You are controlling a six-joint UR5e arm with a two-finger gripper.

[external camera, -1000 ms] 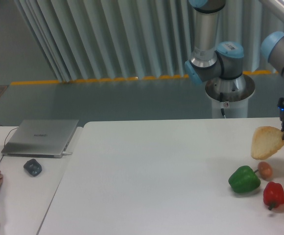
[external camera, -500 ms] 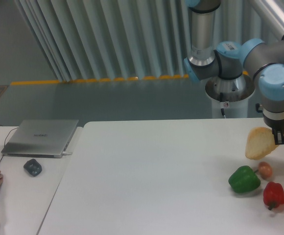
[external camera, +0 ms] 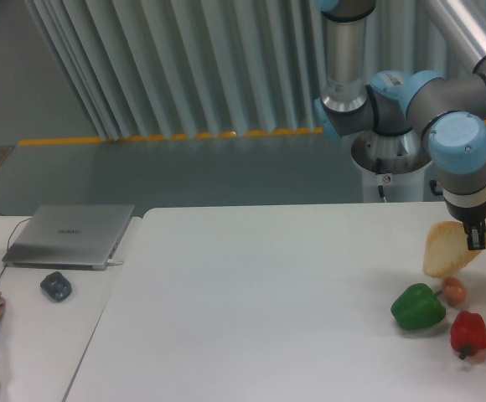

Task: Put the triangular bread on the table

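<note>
The white desk (external camera: 251, 285) filled the lower frame, and the gripper (external camera: 476, 237) at the right edge was clamped on the triangular bread (external camera: 446, 249), holding it above the surface. Just below it sat the green bell pepper (external camera: 417, 307), the red pepper (external camera: 469, 332) and a small brown egg (external camera: 453, 290).

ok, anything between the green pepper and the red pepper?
In the fixed camera view, only the small brown egg sits near that gap, just above it and below the held triangular bread; green pepper, red pepper.
</note>
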